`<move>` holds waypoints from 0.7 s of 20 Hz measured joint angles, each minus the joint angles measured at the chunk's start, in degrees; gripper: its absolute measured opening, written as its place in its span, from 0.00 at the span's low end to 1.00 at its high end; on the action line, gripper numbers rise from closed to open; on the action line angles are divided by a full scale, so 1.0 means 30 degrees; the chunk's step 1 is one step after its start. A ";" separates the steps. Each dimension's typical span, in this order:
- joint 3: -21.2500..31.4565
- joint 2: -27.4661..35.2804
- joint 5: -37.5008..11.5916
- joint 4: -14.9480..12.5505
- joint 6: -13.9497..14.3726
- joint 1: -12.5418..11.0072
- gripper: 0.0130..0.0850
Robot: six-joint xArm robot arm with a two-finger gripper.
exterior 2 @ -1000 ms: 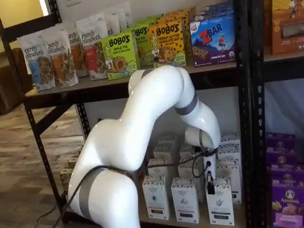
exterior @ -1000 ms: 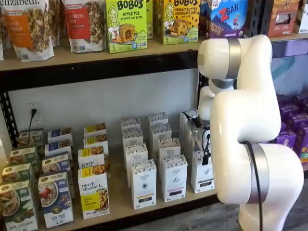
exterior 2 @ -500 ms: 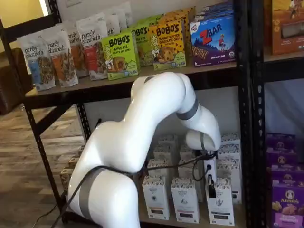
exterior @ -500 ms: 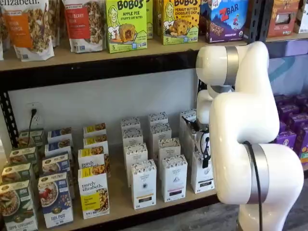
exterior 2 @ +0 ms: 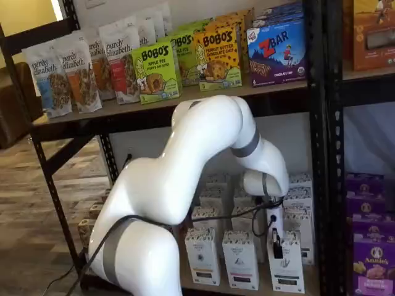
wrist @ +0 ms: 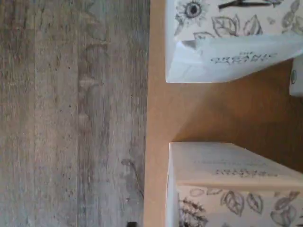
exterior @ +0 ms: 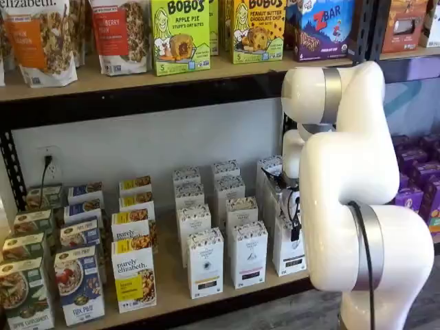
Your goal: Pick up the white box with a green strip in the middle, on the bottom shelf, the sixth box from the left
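I see the white box (exterior 2: 286,264) standing upright on the bottom shelf (exterior: 172,285), long axis vertical, front facing out toward the cameras. The fingers (exterior 2: 277,243) hang in front of it, a dark tip below the top edge. Whether they are apart or closed, I cannot tell.

The arm's wrist and gripper (exterior 2: 277,245) have sunk lower, nearer the white box (exterior 2: 286,264).
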 joint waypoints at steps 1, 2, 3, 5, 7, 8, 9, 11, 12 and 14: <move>0.0005 -0.0014 -0.0016 0.0098 -0.0104 -0.0017 0.83; -0.0016 -0.0025 0.0034 0.0148 -0.0157 -0.0028 0.78; -0.0030 -0.0033 0.0077 0.0148 -0.0162 -0.0033 0.78; -0.0038 -0.0052 0.0123 -0.0016 -0.0031 -0.0042 0.72; 0.0013 -0.0080 0.0081 -0.0207 0.0121 -0.0052 0.72; 0.0054 -0.0104 0.0044 -0.0219 0.0125 -0.0061 0.72; 0.0089 -0.0123 0.0015 -0.0200 0.0100 -0.0067 0.72; 0.0186 -0.0166 -0.0103 -0.0113 0.0020 -0.0076 0.67; 0.0235 -0.0187 -0.0168 -0.0082 -0.0008 -0.0077 0.67; 0.0342 -0.0238 -0.0279 -0.0036 -0.0044 -0.0078 0.61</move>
